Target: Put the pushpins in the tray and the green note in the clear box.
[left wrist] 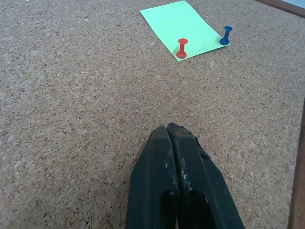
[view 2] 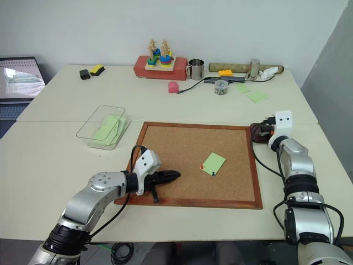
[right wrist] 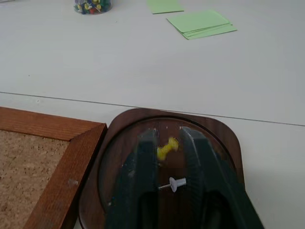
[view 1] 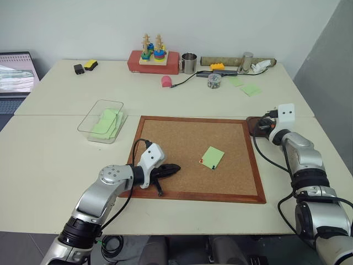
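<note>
The green note lies on the corkboard, right of centre, with a red pushpin and a dark blue pushpin stuck along one of its edges. My left gripper is shut and empty, resting low over the board's near left part, a hand's length from the note. At the board's far right corner sits the dark wooden tray. My right gripper hovers over the tray, fingers apart, a yellow pushpin in the gap and a white pin in the dish below. The clear box stands left of the board.
The clear box holds light green notes. Along the table's far side are a small jar of pins, loose green notes, a metal mug, a red block with stacking toys and a cable. A laptop sits far left.
</note>
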Controlling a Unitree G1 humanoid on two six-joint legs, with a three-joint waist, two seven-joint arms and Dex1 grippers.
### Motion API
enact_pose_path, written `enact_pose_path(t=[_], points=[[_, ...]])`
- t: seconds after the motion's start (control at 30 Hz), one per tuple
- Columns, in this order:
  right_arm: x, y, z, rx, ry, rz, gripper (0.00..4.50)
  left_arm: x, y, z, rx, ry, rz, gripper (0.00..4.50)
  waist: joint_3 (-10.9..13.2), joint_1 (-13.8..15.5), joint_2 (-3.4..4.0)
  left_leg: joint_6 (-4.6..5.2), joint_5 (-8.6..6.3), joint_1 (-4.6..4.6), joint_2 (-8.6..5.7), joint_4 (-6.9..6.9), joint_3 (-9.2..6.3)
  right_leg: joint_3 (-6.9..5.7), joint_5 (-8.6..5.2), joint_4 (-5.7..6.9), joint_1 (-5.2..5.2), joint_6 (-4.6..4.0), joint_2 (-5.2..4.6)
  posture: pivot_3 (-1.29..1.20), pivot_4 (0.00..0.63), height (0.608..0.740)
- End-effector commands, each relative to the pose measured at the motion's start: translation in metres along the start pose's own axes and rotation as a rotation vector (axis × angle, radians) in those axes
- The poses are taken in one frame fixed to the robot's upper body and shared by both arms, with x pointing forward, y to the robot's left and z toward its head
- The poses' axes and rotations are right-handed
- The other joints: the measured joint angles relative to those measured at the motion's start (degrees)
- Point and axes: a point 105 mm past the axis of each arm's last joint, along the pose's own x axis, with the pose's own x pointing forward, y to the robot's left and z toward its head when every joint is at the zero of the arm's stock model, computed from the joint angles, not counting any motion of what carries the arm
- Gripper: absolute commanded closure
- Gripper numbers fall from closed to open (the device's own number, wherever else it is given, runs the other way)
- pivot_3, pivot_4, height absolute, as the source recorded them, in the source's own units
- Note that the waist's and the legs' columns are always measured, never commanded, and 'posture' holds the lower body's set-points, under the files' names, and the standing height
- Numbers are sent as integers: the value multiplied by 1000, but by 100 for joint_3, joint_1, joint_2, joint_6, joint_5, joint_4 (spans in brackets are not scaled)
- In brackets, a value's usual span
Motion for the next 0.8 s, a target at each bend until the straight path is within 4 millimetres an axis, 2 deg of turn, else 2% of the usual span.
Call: enact_pose_path(t=[0.03,0.2,0.23,0.37,0.53,0.67,0.8], points=[[-1,-7,22,-28,-72,-12,2733,-1,-3,-8,-8,32,-1,4500,0,-1,0,0,0,0,0,0,0,0,0,0,0,0,0,0,150,740],[-5,-8,29,-50,-106,-8,1751,0,-3,-8,-4,27,-1,4500,0,-7,0,0,0,1,0,0,0,0,0,1,0,0,0,0,150,740],[-8,-4,32,-56,-126,12,1382,0,-3,-7,-4,26,-2,4500,0,-7,0,0,0,0,0,0,0,0,0,0,0,0,0,0,150,740],[-25,19,33,-164,-160,143,1340,1,-4,-8,-5,25,-6,4500,0,0,1,0,0,-1,0,-1,-4,-1,0,0,0,0,0,0,150,740],[-63,76,31,-144,-198,457,1340,1,-5,-8,-6,27,-14,4500,-1,7,3,0,0,-1,1,-1,-8,-5,-1,0,0,1,0,0,150,740],[-102,118,14,-160,-136,697,1340,0,-5,-9,-7,31,-18,4500,-2,9,4,0,0,0,1,1,-8,-5,-15,2,1,26,0,0,150,740],[-122,142,-1,-164,-87,799,1340,0,-5,-10,-6,33,-22,4500,-3,31,3,0,0,0,0,2,-9,-6,-17,0,2,29,0,0,150,740]])
